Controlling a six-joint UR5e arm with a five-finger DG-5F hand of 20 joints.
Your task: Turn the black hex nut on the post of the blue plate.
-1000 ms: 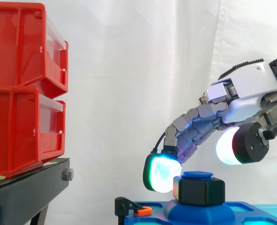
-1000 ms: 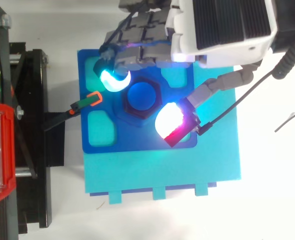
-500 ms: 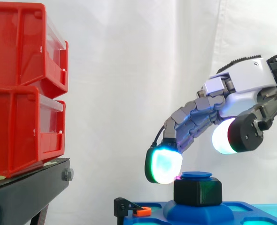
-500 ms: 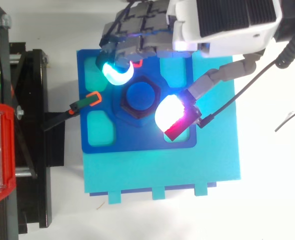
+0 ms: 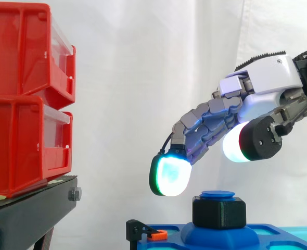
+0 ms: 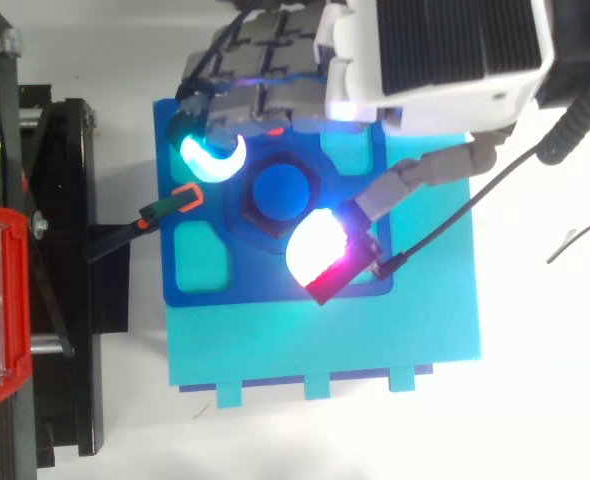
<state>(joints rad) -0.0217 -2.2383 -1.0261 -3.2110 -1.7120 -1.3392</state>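
- Black hex nut (image 5: 219,212) lies free under the robot hand (image 5: 263,86), whose spread fingers (image 5: 170,176) and thumb hover above it, gripping nothing.
- It sits on the post (image 5: 218,195) of the blue plate (image 6: 245,285).
- Likely the reach step; next, lower and pinch its flats.

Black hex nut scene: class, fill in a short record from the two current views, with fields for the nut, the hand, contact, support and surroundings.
nut: black hex nut on the blue post, mid blue plate
hand: hand open, above the nut
contact: none; the side view shows the glowing pads clear of the nut
support: plate lies on a cyan base
surroundings: red bins on a black stand; orange clip at the plate's edge
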